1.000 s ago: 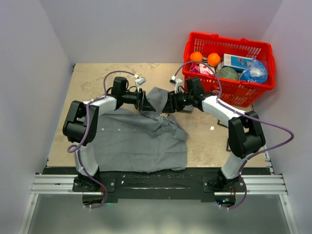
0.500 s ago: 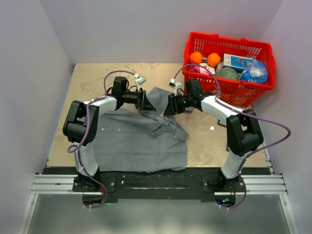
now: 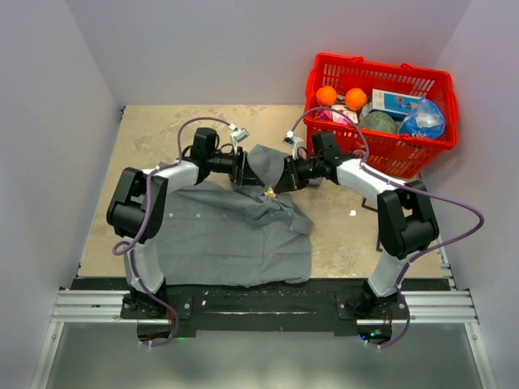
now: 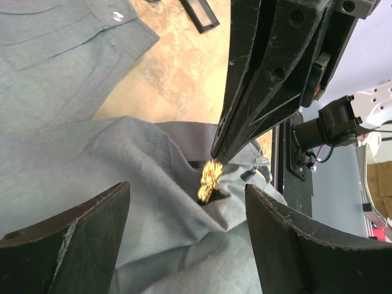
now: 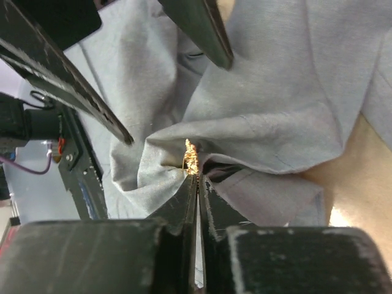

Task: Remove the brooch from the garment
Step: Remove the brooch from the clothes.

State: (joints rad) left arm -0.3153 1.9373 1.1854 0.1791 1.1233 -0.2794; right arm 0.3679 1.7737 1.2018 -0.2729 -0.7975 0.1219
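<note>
The right gripper [image 5: 195, 177] has its jaws nearly together, pinching the edge of the brooch [image 5: 191, 153]. The brooch is a small gold piece seated on a raised fold of the garment [image 3: 219, 235]. The left gripper [image 4: 187, 190] stands wide open, its fingers [image 4: 67, 239] straddling the same fold from the left, with the brooch just beyond them. Both grippers meet over the far right part of the garment, which lies spread across the near half of the table [image 3: 154, 130]. A red basket [image 3: 379, 162] holding two oranges [image 3: 326, 94] and other items sits at the far right corner.
</note>
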